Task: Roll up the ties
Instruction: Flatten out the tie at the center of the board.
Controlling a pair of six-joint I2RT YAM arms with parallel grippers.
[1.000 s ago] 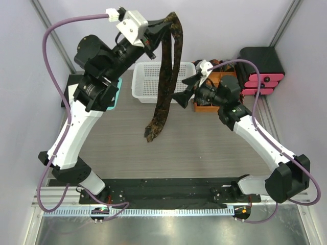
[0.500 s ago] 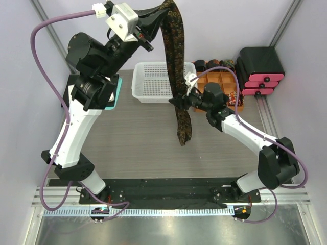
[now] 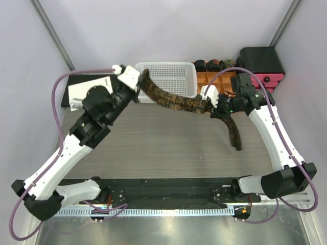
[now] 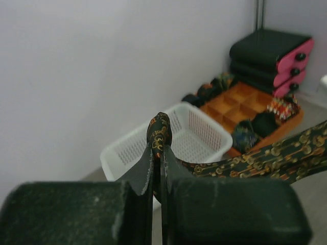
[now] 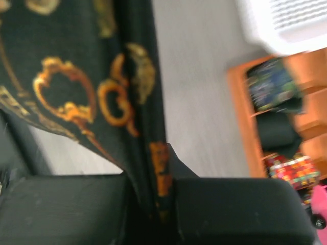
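Observation:
One of the ties [image 3: 176, 102], dark with a brown-gold pattern, slopes down above the table from my left gripper to my right gripper. My left gripper [image 3: 141, 84] is shut on its folded middle in front of the basket. In the left wrist view that fold [image 4: 159, 130] pokes up past the closed left gripper [image 4: 159, 153]. My right gripper [image 3: 215, 108] is shut on the tie farther along. Past it the wider end [image 3: 235, 137] droops toward the table. The right wrist view shows the patterned fabric [image 5: 76, 76] pinched in the right gripper [image 5: 161, 176].
A white mesh basket [image 3: 171, 75] stands at the back centre. Right of it is an orange compartment tray [image 3: 214, 77] holding rolled ties. A black and pink drawer unit [image 3: 260, 64] sits at the back right. White paper [image 3: 84, 92] lies at the back left.
The left arm has come down from high up but is still well above the table. The right gripper shut on the tie and pulled it right, so the tie now spans across rather than hanging.

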